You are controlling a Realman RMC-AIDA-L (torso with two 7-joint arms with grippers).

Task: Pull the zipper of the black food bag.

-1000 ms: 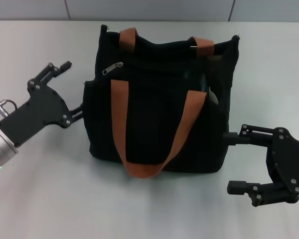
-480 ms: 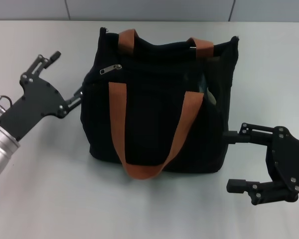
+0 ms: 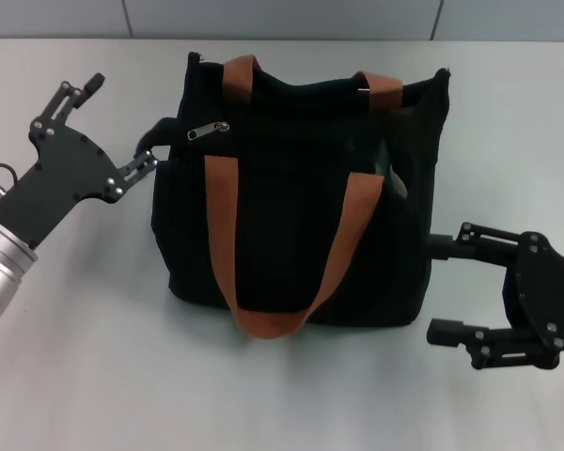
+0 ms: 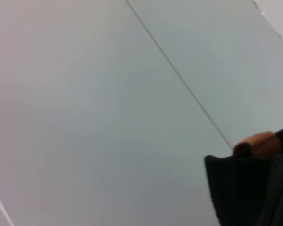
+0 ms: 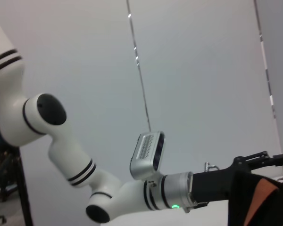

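The black food bag (image 3: 291,216) stands in the middle of the table, with two rust-orange handles (image 3: 227,235). The silver zipper pull (image 3: 210,130) lies at the left end of the zip line on the bag's upper front. My left gripper (image 3: 122,120) is open at the bag's upper left side, and one finger (image 3: 147,162) touches the bag near the zip's end. My right gripper (image 3: 439,289) is open and empty at the bag's lower right, with one finger (image 3: 442,246) against the bag's side. The left wrist view shows a bag corner (image 4: 247,188); the right wrist view shows another (image 5: 254,197).
The bag stands on a white table (image 3: 94,357) with a grey wall (image 3: 282,17) behind it. In the right wrist view the left arm (image 5: 132,193) shows beyond the bag, against a pale wall.
My left gripper has moved toward the far side along the bag's left side and turned; its near finger now presses the bag by the zip's end. The right gripper shifted slightly farther.
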